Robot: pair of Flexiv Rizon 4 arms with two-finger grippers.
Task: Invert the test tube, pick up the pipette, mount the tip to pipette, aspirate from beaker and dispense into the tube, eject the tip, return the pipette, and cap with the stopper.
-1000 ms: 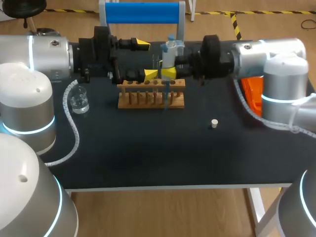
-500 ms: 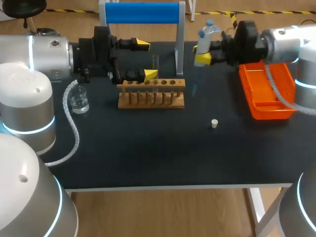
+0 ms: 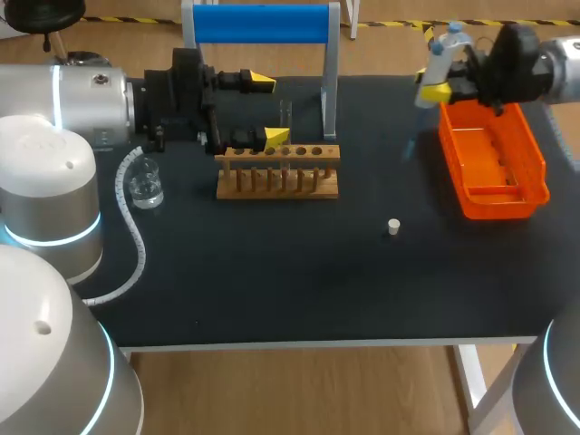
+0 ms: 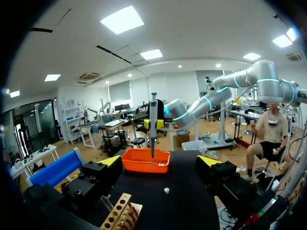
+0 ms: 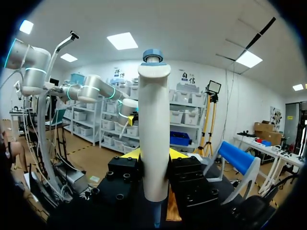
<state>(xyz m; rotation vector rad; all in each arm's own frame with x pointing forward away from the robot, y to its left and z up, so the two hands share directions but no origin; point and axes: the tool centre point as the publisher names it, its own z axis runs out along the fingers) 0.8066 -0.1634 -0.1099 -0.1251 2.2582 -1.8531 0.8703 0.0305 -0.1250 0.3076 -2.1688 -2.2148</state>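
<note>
Head view, clock bearings taken from the middle of the black table (image 3: 299, 290).

- Right gripper (image 3: 435, 91) up at 1–2 o'clock. Its fingers are pinched on a white pipette with a blue cap (image 3: 439, 50), which is upright with the cap on top.
- In the right wrist view the pipette barrel (image 5: 153, 124) sits clamped between the yellow tips of the right gripper (image 5: 153, 155).
- Long orange plastic tray (image 3: 494, 159) at 2–3 o'clock. The pipette's thin lower end hangs near the tray's 9 o'clock edge; cannot tell if it is over the rim or just outside it.
- Left gripper (image 3: 269, 109) at 11–12 o'clock, fingers spread wide, nothing pinched.
- Wooden test-tube rack (image 3: 278, 172) just below it, at 10–11 o'clock.
- Clear glass test tube (image 3: 285, 114) upright in the rack, near the spread fingers.
- Small clear glass beaker (image 3: 145, 188) at 9 o'clock, well apart from the rack.
- Small white stopper (image 3: 393, 227) lies alone on the table at 3–4 o'clock.

Left wrist view: ahead of the left gripper (image 4: 159, 160) are the stopper (image 4: 166, 190), then the tray (image 4: 139, 166), with the pipette (image 4: 153, 120) upright above it. The rack (image 4: 120, 215) sits under the gripper.
</note>
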